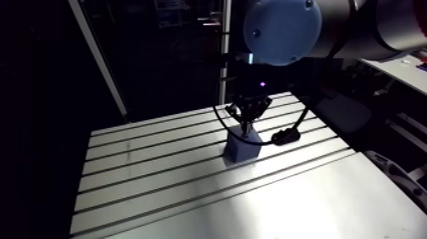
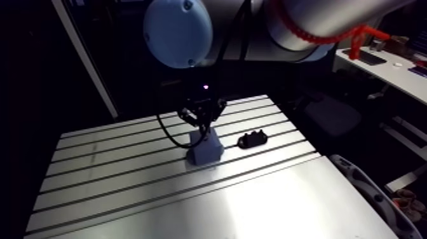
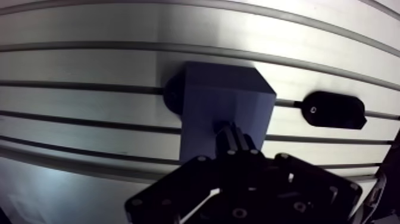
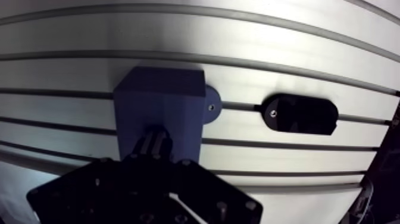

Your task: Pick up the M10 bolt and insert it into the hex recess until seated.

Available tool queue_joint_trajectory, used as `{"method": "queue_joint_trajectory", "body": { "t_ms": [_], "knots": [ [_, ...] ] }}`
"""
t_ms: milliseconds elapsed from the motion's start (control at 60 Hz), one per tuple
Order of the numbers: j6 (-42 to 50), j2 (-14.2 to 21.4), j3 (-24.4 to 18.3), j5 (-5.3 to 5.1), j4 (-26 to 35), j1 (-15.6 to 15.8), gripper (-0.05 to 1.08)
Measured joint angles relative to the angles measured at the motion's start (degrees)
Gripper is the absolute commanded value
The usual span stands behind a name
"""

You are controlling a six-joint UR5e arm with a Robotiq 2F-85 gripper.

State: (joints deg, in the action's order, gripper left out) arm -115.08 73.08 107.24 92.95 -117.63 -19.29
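The dark threaded bolt points onto the upright blue block.

No legible text, label, brand mark or number found. Surfaces checked: blue block, black oval part, slotted aluminium table. All read plain in arm and wrist views.

Block on tabletop, directly under the fingers. M10 bolt pinched between the fingers, over block's top face. Oval fitting flat on tabletop, beside the fingers, near block, not touching it.
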Motion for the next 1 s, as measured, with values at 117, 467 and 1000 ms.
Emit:
{"method": "queue_joint_trajectory", "body": {
  "t_ms": [117, 467, 1000],
  "knots": [
    [-0.07, -0.14, 0.14, 0.0, -0.16, -0.07, 1.08],
    [-0.26, -0.26, 0.19, -0.06, -0.23, -0.13, 1.08],
    [-0.28, -0.26, 0.17, -0.1, -0.19, -0.13, 1.08]
  ]
}}
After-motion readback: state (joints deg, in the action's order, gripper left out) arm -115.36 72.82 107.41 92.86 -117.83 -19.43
